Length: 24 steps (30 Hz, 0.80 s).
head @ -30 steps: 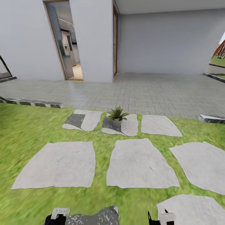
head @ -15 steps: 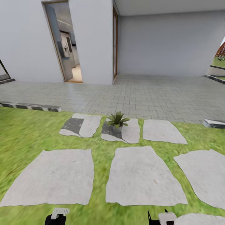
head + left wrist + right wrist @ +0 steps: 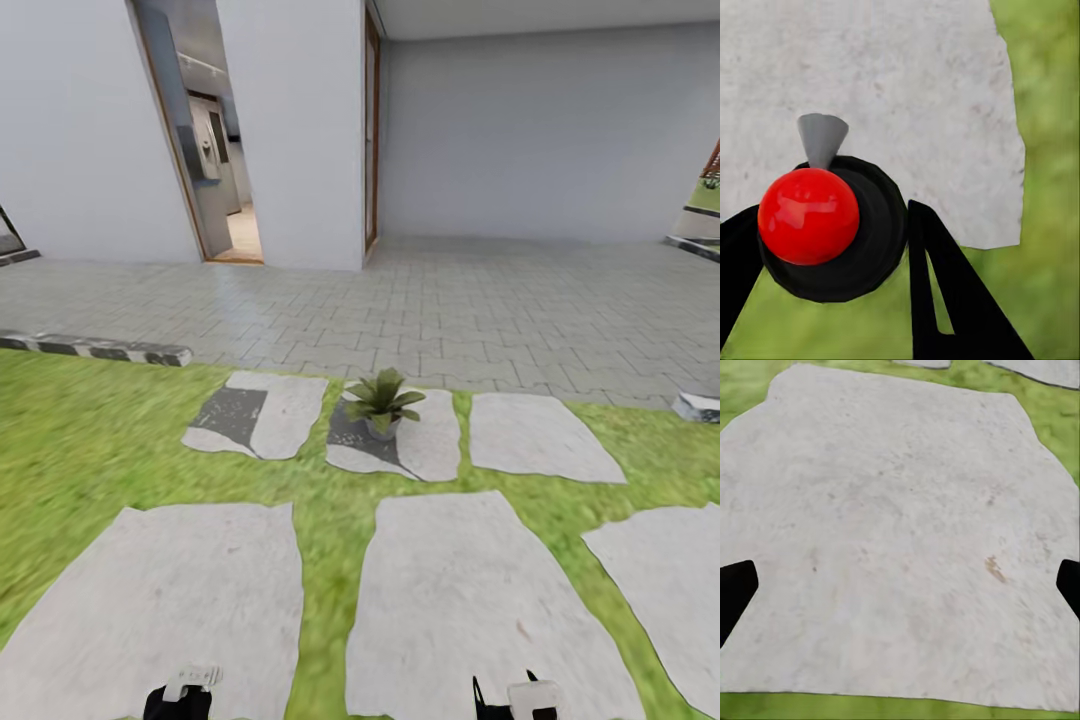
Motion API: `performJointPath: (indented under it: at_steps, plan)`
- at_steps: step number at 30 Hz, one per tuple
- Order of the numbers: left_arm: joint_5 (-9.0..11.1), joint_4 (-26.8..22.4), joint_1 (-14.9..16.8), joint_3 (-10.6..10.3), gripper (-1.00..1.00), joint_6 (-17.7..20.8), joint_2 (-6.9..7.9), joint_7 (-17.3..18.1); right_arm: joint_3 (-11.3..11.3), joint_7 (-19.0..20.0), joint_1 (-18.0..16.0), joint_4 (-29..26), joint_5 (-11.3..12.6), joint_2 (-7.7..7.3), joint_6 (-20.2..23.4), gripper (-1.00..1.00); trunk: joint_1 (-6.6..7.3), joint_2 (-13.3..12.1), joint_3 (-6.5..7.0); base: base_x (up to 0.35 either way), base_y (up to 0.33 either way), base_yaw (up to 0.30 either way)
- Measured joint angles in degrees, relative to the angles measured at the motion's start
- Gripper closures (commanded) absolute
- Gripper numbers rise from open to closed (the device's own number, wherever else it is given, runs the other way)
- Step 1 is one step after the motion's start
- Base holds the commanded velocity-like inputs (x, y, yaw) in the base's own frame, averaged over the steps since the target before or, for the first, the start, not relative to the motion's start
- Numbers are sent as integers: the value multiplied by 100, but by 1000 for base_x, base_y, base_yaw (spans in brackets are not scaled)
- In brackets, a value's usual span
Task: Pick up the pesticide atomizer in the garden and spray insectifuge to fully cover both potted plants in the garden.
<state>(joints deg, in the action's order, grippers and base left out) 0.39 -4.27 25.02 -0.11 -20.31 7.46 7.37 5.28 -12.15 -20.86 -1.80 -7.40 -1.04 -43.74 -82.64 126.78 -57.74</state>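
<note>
Lawn (image 3: 90,440) spreads ahead of the robot, set with flat grey stepping stones (image 3: 190,600), and beyond it a paved grey patio (image 3: 480,300) runs up to the white house wall (image 3: 290,130) with an open doorway (image 3: 205,150). One potted plant (image 3: 383,402), a low rosette of pointed green leaves in a small grey pot, stands on a middle stone (image 3: 420,445) in the far row, near the patio edge. I cannot make out any white specks on its leaves from here.

Down at the bottom edge of the head view, the left tool (image 3: 183,695) and the right tool (image 3: 520,698) both hang low over the near stones.

From the left wrist, the left tool (image 3: 832,247) is closed around the pesticide atomizer (image 3: 832,225): a round dark body with a glossy red ball on top and a small grey cone nozzle pointing away, held between the black fingers (image 3: 945,292) above a stone's corner and grass.

From the right wrist, the right tool (image 3: 900,585) stands spread wide with nothing between its tips, only the two black fingertips (image 3: 735,589) showing at the picture's sides over a bare stone (image 3: 892,510).
</note>
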Motion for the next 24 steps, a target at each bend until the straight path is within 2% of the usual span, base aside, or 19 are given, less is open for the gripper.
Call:
performJointPath:
  at_steps: [24]
  plan:
    - [0,0,0,0,100,0,0,2,9,9,3,2,-9,0,0,-100,0,0,0,341,88,0]
